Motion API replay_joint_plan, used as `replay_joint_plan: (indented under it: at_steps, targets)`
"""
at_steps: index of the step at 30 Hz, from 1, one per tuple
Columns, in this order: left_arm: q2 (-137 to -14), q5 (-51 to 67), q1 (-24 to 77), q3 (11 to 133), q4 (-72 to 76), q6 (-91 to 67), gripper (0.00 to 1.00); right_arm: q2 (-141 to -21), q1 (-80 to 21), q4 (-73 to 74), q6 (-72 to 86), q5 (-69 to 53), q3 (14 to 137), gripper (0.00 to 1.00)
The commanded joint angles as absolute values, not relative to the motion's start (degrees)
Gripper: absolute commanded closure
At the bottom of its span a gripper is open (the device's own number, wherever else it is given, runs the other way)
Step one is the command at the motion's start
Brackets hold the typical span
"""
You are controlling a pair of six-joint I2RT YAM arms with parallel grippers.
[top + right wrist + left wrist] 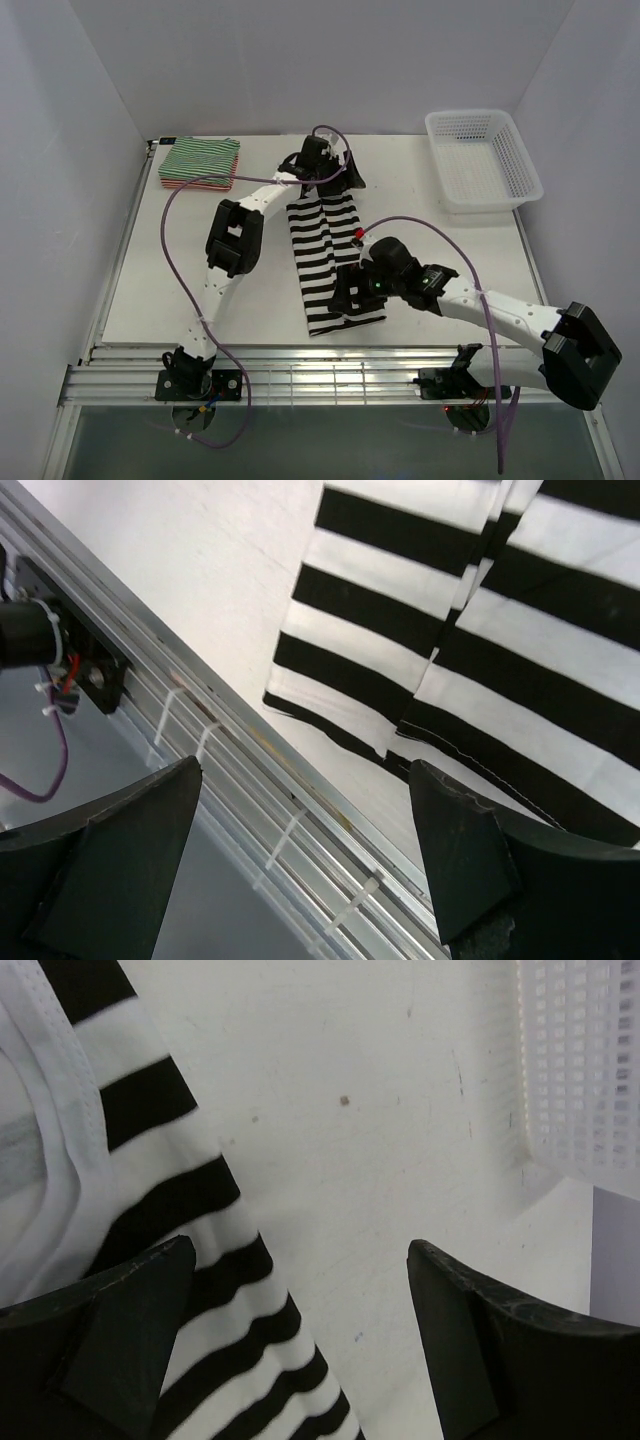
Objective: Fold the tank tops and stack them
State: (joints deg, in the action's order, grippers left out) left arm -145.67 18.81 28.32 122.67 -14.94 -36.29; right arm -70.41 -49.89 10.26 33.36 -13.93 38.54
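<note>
The black-and-white tank top (pixel 325 262) lies folded into a long narrow strip down the table's middle. It shows in the left wrist view (pixel 190 1260) and the right wrist view (pixel 480 640). My left gripper (pixel 335 180) hovers open over its far end. My right gripper (pixel 352 292) hovers open over its near end, by the hem. The green-and-white top (pixel 202 160) lies folded on the red-and-white top (pixel 190 184) at the far left corner.
A white lattice basket (pixel 483 160) stands at the far right; it also shows in the left wrist view (pixel 585 1070). The metal rail (pixel 260 780) of the table's near edge runs just below the top's hem.
</note>
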Motion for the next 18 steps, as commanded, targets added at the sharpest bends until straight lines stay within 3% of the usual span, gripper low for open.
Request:
replay_joint_plan:
  at_steps: [1,9,14,18]
  targets:
    - [-131.09,21.79,29.97,121.30,-21.69,-32.87,0.02,-64.62,-49.75,14.50,33.66,-7.75,40.78,0.10]
    - [-101.63,18.72,31.02,88.19,-22.32,-36.11,0.02,-55.64,-41.25,22.67,35.34,-6.15,34.99,0.10]
    - [-85.81,15.11,34.18,60.72,-22.06,-41.65,0.02,-52.82,-32.36,24.08,32.18,-12.56,30.77,0.10]
    - [-73.85,16.35,36.73,45.64,-22.24,-46.83,0.02,-54.66,-29.36,23.82,29.89,-15.73,28.74,0.10]
